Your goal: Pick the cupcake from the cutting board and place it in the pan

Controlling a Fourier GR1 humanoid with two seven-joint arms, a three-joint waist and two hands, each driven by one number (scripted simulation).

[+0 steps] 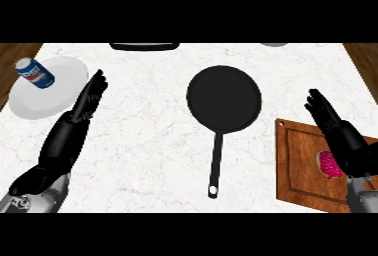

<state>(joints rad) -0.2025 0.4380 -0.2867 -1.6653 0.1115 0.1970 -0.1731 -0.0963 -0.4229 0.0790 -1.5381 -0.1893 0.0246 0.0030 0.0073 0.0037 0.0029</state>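
Approach step: right hand [341, 134], fingers straight and holding nothing, hovers over the cutting board [299, 165] with the cupcake [328, 164] just beneath its wrist; next, curl round it, then carry leftward to the pan [224, 98].

Head view looks steeply down, probably close, at counter [148, 150].

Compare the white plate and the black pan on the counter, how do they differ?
The plate is white and sits at the counter's far left; the pan is black and sits near the middle. The plate carries a blue soda can; the pan holds nothing. The pan has a long handle pointing toward the robot; the plate has none. Both are round and rest flat on the marble counter.
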